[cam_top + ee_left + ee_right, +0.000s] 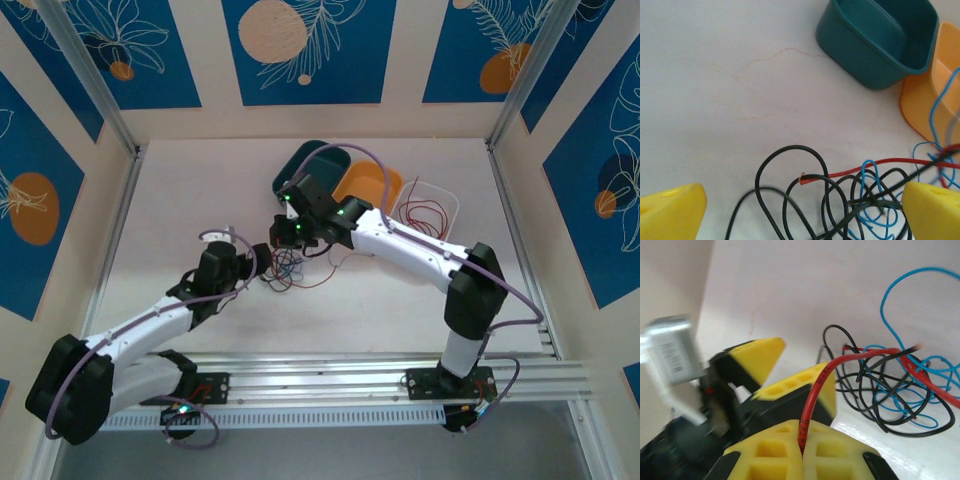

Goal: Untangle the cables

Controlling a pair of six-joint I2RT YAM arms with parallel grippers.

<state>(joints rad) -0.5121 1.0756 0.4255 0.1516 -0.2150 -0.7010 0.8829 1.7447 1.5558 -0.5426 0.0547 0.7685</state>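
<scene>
The right gripper is closed tight on a red strand of the cables. The white worktop is ringed by cream walls with blue leaf panels. The tangle lies just in front of the teal bin, towards the arm bases. An orange bin stands just beside the teal bin's right side. The left gripper is spread wide and straddles the black loops, holding nothing.

Smooth, matt on the white counter; smooth, faintly glossy plastic on the teal tub and orange tub; shiny plastic-sheathed cables.
</scene>
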